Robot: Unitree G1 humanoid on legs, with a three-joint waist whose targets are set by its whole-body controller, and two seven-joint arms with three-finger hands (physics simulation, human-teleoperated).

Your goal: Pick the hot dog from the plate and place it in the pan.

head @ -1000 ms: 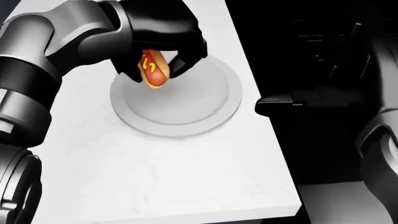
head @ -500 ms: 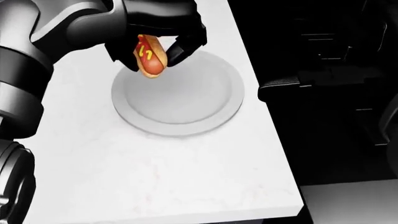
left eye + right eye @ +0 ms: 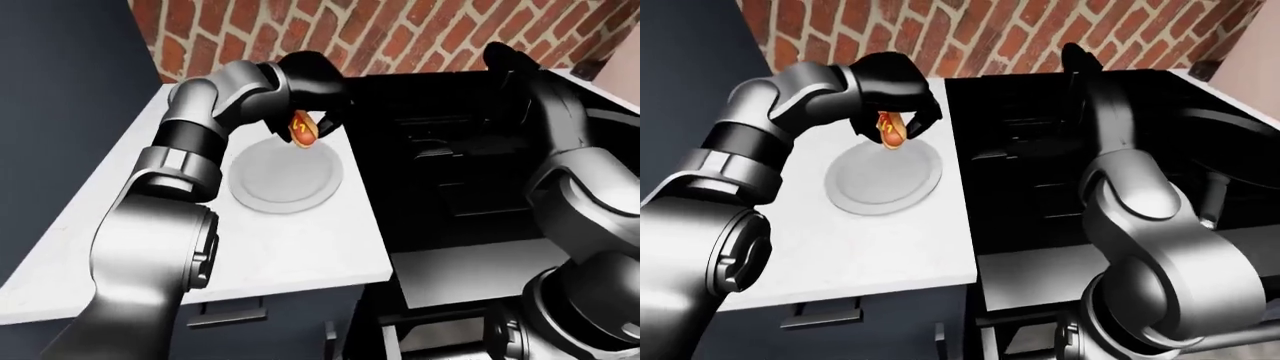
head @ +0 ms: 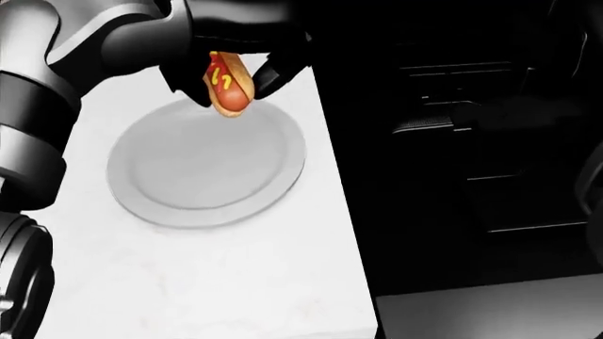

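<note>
Left hand (image 4: 231,53) round near-upright hot dog (image 4: 227,88)

Hot dog above the plate's rim
The round grey plate (image 4: 189,191) lies on the white counter (image 4: 217,282); the mustard-striped hot dog (image 4: 227,86) hangs over its upper edge, the black stove (image 3: 450,150) to its right.

Countertop (image 4: 217,282): white, faintly marbled, set against a red brick wall (image 3: 400,30); dark stove (image 3: 450,150) adjoining along its right edge in the head view. Resting on it: one round grey plate (image 4: 189,183), near that right edge.
</note>
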